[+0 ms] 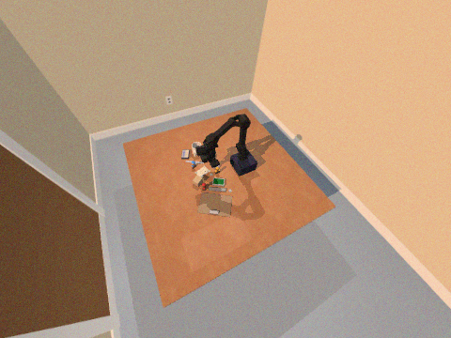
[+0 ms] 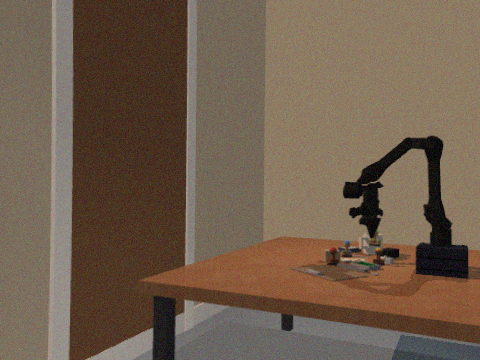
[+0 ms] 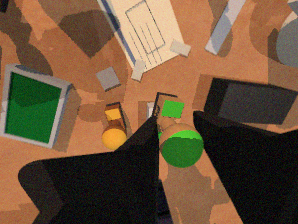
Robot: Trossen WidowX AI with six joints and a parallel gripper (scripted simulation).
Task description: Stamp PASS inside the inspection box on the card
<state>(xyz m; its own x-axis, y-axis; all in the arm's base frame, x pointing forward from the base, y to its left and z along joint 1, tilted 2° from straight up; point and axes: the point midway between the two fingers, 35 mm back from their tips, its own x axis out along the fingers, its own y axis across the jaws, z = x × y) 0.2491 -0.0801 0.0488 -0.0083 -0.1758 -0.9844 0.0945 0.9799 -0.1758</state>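
Between the two dark fingers, in the wrist view, the green-knobbed stamp (image 3: 181, 146) was clamped fast by the gripper (image 3: 176, 131), its green face pointing down at the bench. By its colour I judged it the PASS stamp, lifted and carried, with inking the step in hand. The green ink pad (image 3: 33, 107) lay off at nine o'clock in its grey frame, well apart from the stamp. The card (image 3: 145, 31) with its outlined box sat at twelve o'clock, partly out of frame.

The next move called for a sideways carry toward nine o'clock and a level press onto the pad. An orange-knobbed stamp (image 3: 114, 133) lay directly on that line, just beside the left finger, so the carry wanted height. A small grey block (image 3: 107, 78) sat at eleven o'clock, and a dark box (image 3: 250, 102) crowded two o'clock.

From the exterior view, the table (image 2: 240, 280) ran wide toward its near edge, the clutter all bunched close to the arm's base (image 2: 456, 249).
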